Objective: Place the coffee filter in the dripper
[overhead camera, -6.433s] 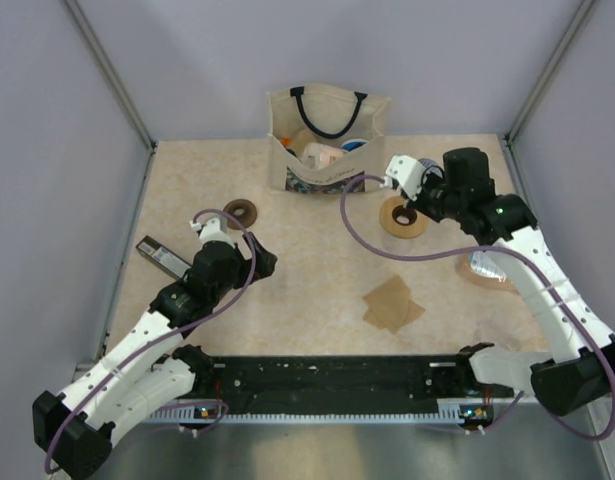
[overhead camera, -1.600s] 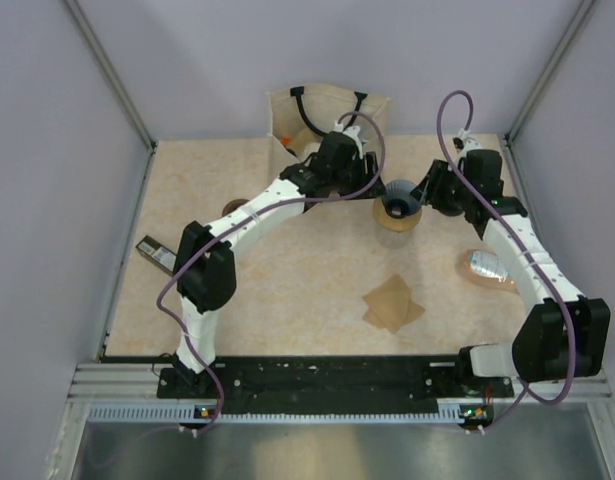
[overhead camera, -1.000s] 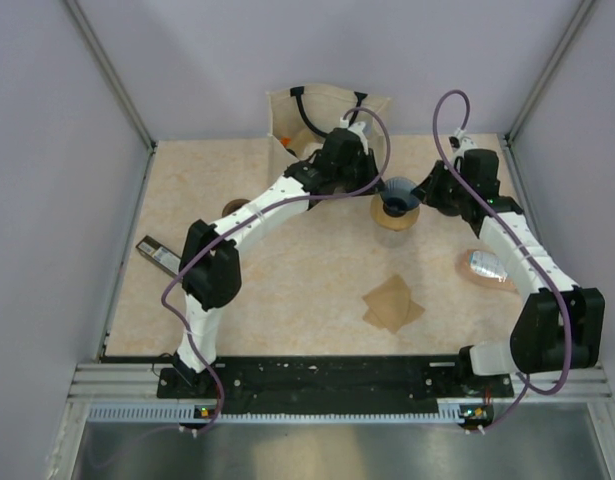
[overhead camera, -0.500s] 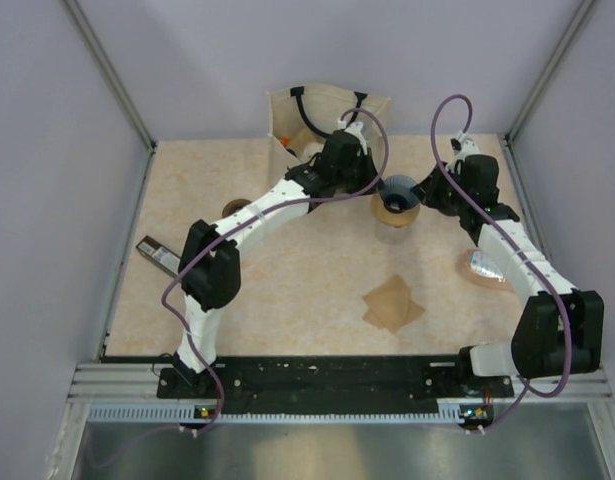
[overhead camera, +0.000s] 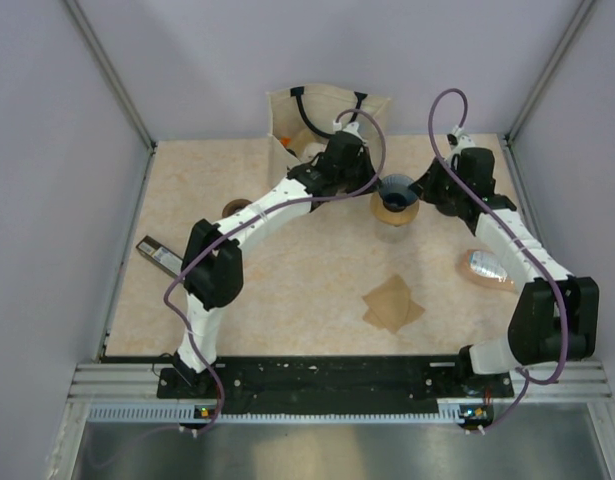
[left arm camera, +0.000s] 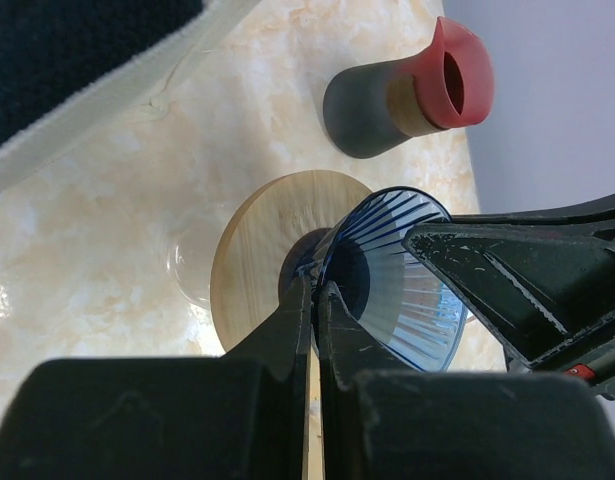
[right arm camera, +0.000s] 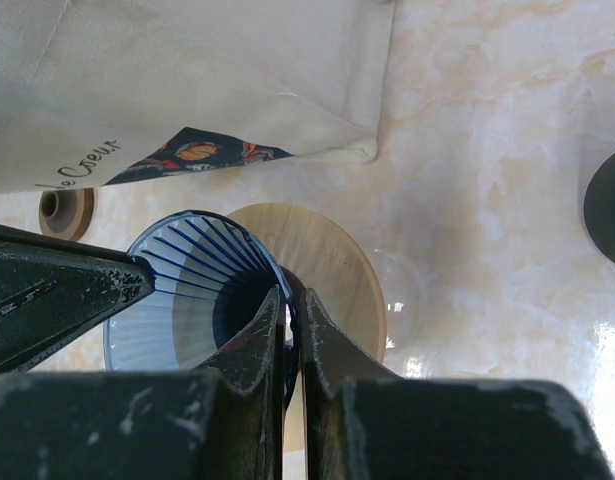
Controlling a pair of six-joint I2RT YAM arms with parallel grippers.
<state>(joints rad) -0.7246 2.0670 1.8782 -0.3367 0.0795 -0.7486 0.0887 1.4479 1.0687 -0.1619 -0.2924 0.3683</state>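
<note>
One small brown ring (overhead camera: 237, 209) lies at the left of the table (overhead camera: 287, 285). Two grippers meet on the one blue dripper (overhead camera: 395, 192): the left gripper (left arm camera: 312, 296) is pinched on its wall, the right gripper (right arm camera: 285, 300) clamped on the opposite side (fingers nearly touching). Two overlapping coffee filters lie flat nearer the bases, well apart from the dripper.

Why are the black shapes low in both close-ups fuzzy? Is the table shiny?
Left wrist view: the left gripper blurs toward the lens, dripper sharp. Right wrist view: right gripper likewise; table glares lower right. Top view: soft, even light.
</note>
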